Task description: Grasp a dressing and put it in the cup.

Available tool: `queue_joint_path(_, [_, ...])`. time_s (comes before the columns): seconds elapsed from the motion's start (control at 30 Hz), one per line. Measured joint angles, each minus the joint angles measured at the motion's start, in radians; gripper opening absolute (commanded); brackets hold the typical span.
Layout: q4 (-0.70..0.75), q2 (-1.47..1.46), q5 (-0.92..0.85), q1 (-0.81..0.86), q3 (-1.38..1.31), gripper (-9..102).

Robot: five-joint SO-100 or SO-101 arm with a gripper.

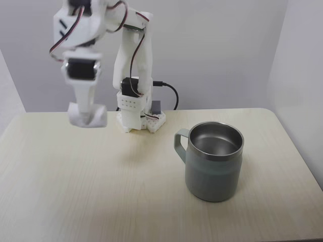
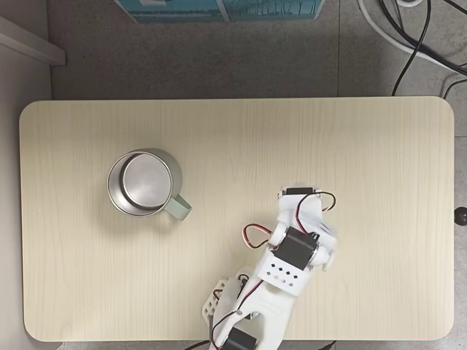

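In a fixed view the hand (image 1: 89,119) hangs in the upper left of the frame, pointing straight down and lifted clear of the tabletop (image 1: 101,191). Its fingers are clamped on the dressing (image 1: 97,118), a small white soft wad that bulges out on both sides of the fingertips; white on white, its exact outline is hard to separate from the plastic. The white arm (image 1: 132,60) folds up and over behind it, with red and black wires looping along the joints, and its base (image 1: 141,120) stands at the far edge of the tabletop, centre left of the frame. A black cable (image 1: 171,93) trails off behind the base.

In a fixed view from above, the arm (image 2: 292,251) lies in the lower centre-right of the frame.

The cup (image 1: 214,161) stands upright in the right half of the frame, well apart from the hand, its handle turned toward the left. From above, the cup (image 2: 117,191) sits left of centre, its steel inside bare.
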Motion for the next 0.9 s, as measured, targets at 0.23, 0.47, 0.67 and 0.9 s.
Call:
queue_joint_path(0.23, [0.025, 0.051, 0.123, -0.256, 0.149, 0])
queue_joint_path(0.47, [0.025, 0.084, 0.189, -0.565, 0.150, 0])
queue_joint_path(0.67, [0.008, 0.152, 0.225, -0.721, 0.150, 0])
queue_joint_path(0.9, [-0.046, 0.212, 0.245, -0.830, 0.146, 0])
